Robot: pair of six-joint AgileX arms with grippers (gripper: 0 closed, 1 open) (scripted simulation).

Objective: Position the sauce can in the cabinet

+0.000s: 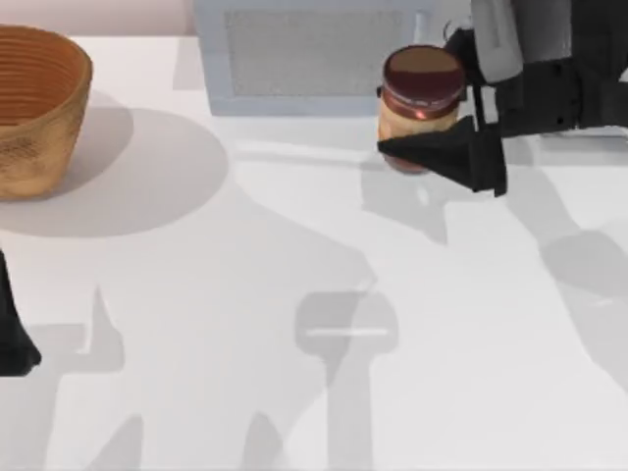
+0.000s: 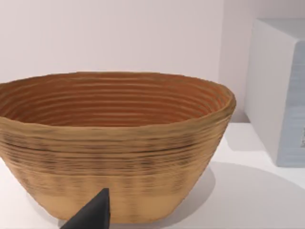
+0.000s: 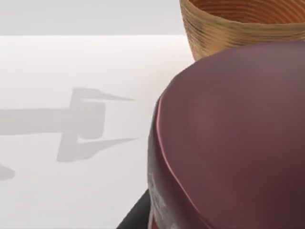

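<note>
I have the right gripper (image 1: 432, 123) closed around the sauce can (image 1: 420, 106), 1 dark finger visible below the label and the other behind the can. The can is lifted off the table (image 1: 314, 324), upright, just in front of the microwave (image 1: 314, 54), toward the microwave's right end. I judge the side grip was chosen to keep the can upright for carrying in. The cabinet's front panel is not clearly visible, so entry looks unresolved. The woven basket (image 1: 34, 108) stands well apart, left of the cabinet. My left gripper (image 2: 93, 214) is parked facing the basket; I cannot tell its jaw state.
</note>
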